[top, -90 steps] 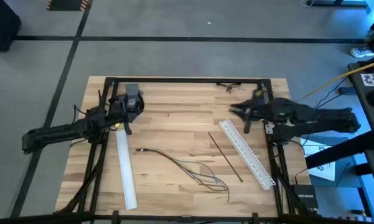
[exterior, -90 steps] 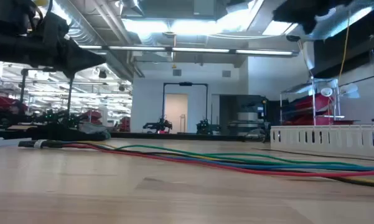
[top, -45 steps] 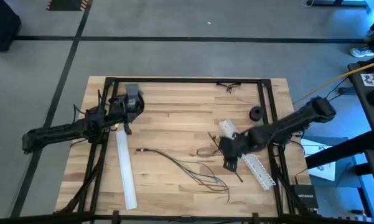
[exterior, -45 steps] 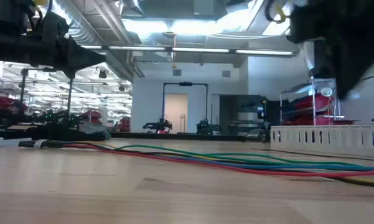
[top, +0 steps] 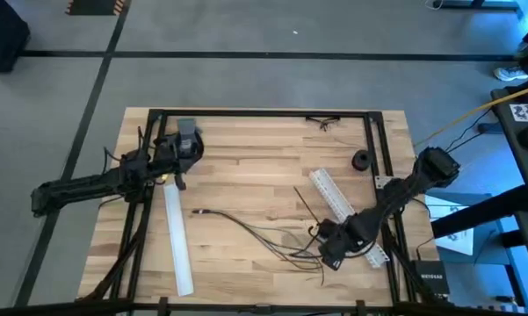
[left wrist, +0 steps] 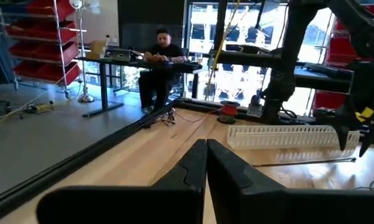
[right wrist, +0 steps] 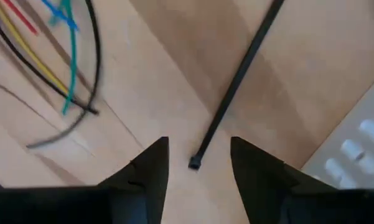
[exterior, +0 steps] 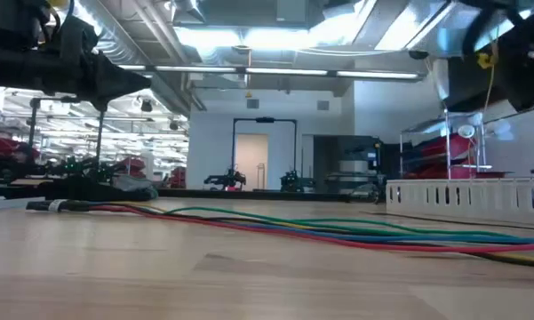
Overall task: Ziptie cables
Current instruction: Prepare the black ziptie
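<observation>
High view: light wooden plank tabletop (top: pixel 246 167) with a black frame, grey floor with dark tape lines around it. Right tool (top: pixel 327 250) low over the near-right area, at the near end of the thin straight black plastic ziptie (top: pixel 308 209). Loose tangle of thin dark cables (top: pixel 272 239) lies just beside it, toward the middle. One long white slotted plastic strip (top: pixel 343 211) runs diagonally on the right, a plain white strip on the left. Left tool (top: pixel 181 175) parked at the far-left, by the left strip's far end.

Low view: cables (exterior: pixel 338 233) show red, green, blue, yellow across the wood; white strip (exterior: pixel 466 197) at right; workshop with ceiling lights behind.

Left wrist view: left tool (left wrist: pixel 205 163) fingers together. Person seated at a desk in the room.

Right wrist view: right tool (right wrist: pixel 196 165) fingers apart, ziptie (right wrist: pixel 236 84) end between them, not clamped.
</observation>
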